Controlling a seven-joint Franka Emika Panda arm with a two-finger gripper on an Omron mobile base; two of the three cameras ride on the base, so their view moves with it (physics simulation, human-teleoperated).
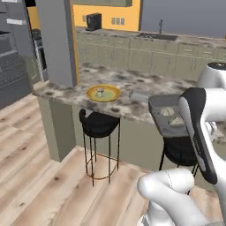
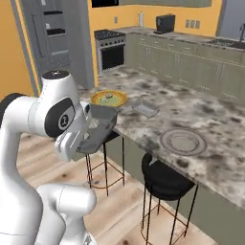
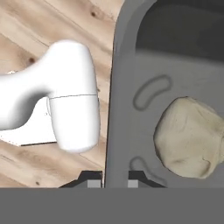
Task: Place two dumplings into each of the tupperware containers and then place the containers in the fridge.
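At the bottom of the hand view the gripper point(image 3: 114, 180) has its two dark tips clamped on the rim of a shallow grey plastic tupperware container point(image 3: 127, 109), one tip on each side of the wall. Inside it, at the right of that frame, lies a pale cream-beige rounded dumpling point(image 3: 189, 136). Wooden floor shows past the rim at the left.

In the left base view the container point(image 1: 159, 112) sits at right centre with two dumplings point(image 1: 168, 112) in it, partly behind the white arm. In the right base view it point(image 2: 101, 125) hangs left of centre, off the edge of the mottled stone counter point(image 2: 201, 115).

On that counter stand a yellow round plate point(image 2: 109, 98), a second grey rectangular container point(image 2: 145, 107) just right of it, and a round grey plate point(image 2: 183, 141) further right.
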